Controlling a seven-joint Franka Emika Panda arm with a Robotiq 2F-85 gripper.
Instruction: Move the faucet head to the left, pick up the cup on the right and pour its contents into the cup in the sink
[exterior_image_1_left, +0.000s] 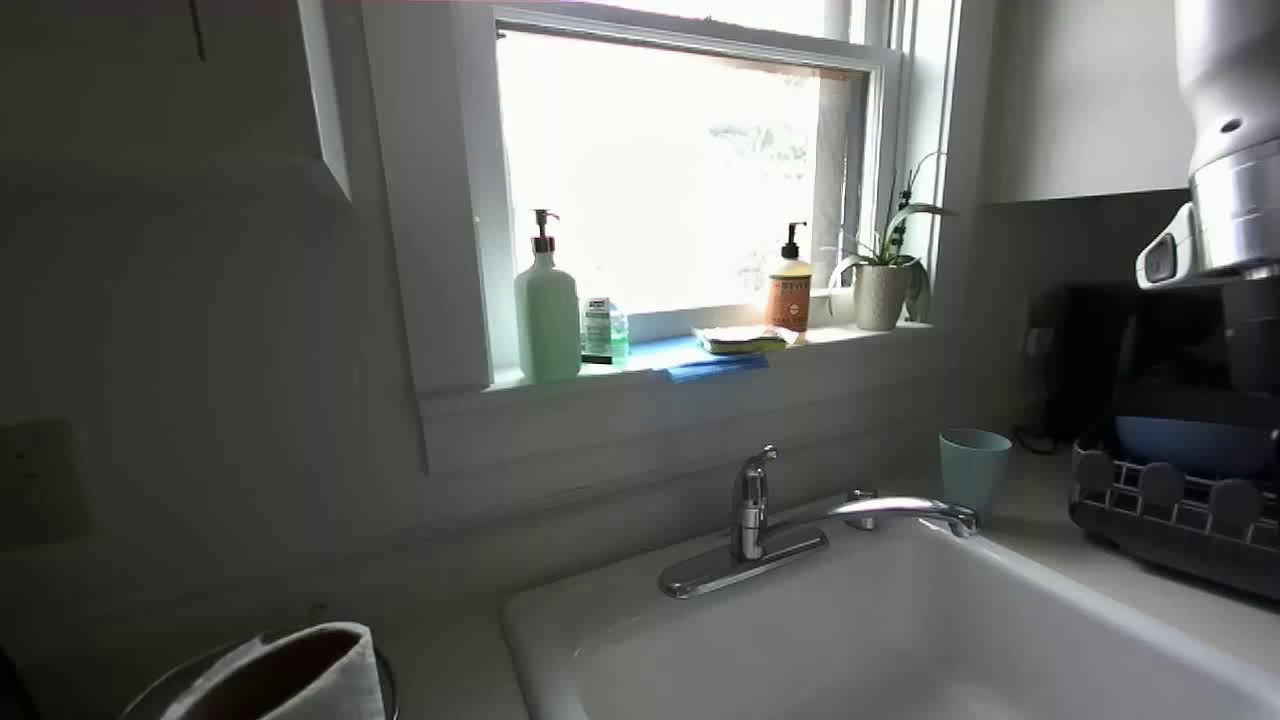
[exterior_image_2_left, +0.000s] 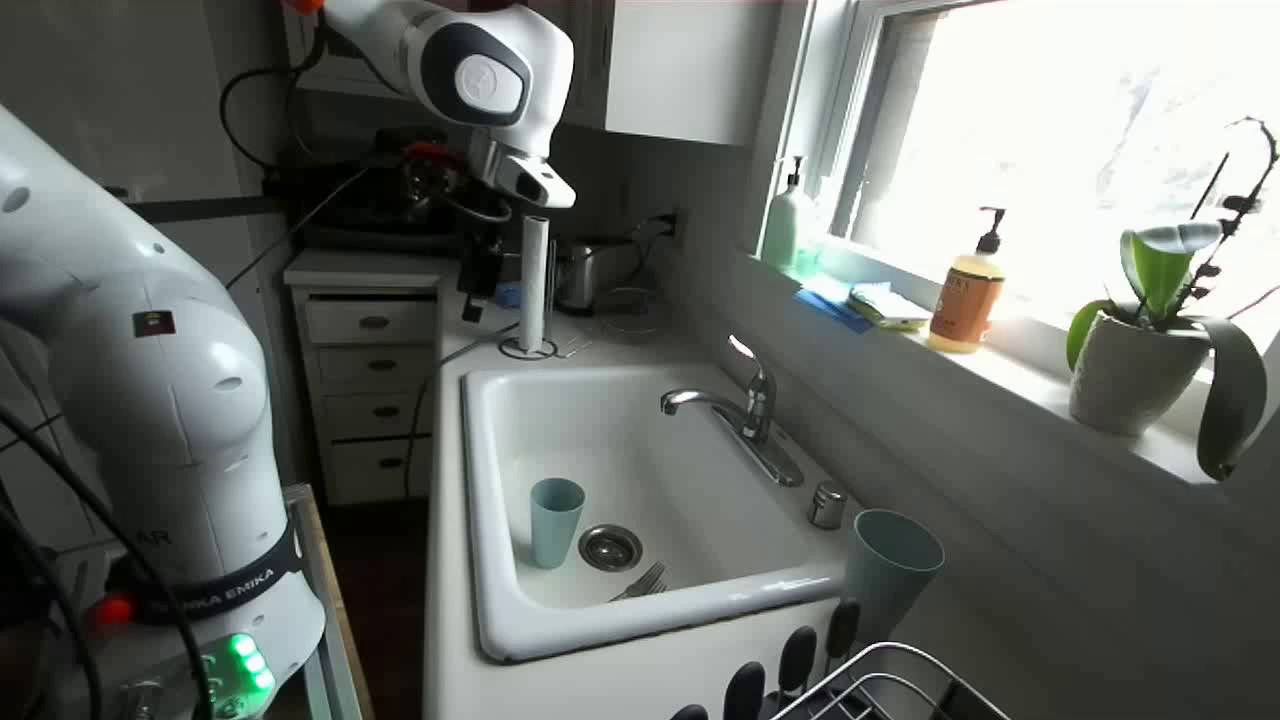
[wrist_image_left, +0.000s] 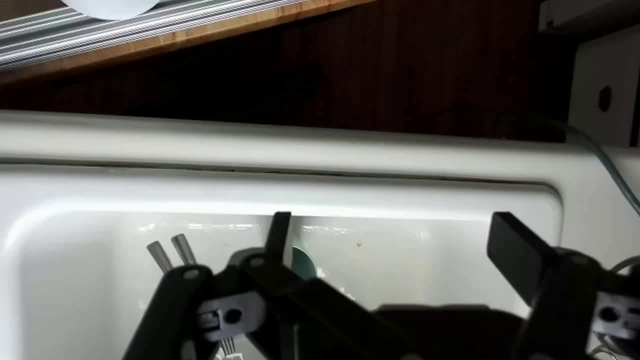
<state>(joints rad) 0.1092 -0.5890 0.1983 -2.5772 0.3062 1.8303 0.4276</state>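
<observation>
The chrome faucet head (exterior_image_1_left: 905, 508) reaches out over the white sink (exterior_image_2_left: 482, 560), its spout (exterior_image_2_left: 700, 398) slim and curved. On the counter at the sink's corner stands an upright blue-green cup (exterior_image_2_left: 890, 570), the cup (exterior_image_1_left: 973, 470) on the right; its contents cannot be seen. A similar cup (exterior_image_2_left: 553, 525) stands upright inside the basin. In the wrist view this sink cup (wrist_image_left: 304, 263) is partly hidden behind a finger. My gripper (wrist_image_left: 392, 232) is open with nothing between its fingers, above the basin in that view. In an exterior view the dark gripper (exterior_image_2_left: 478, 290) hangs below the wrist, apart from both cups.
A paper-towel holder (exterior_image_2_left: 535, 285) stands on the counter beyond the sink. Forks (exterior_image_2_left: 640, 583) lie near the drain (exterior_image_2_left: 610, 548). A dish rack (exterior_image_1_left: 1180, 500) sits beside the right cup. Soap bottles (exterior_image_1_left: 548, 310) and a potted orchid (exterior_image_2_left: 1135, 370) line the window sill.
</observation>
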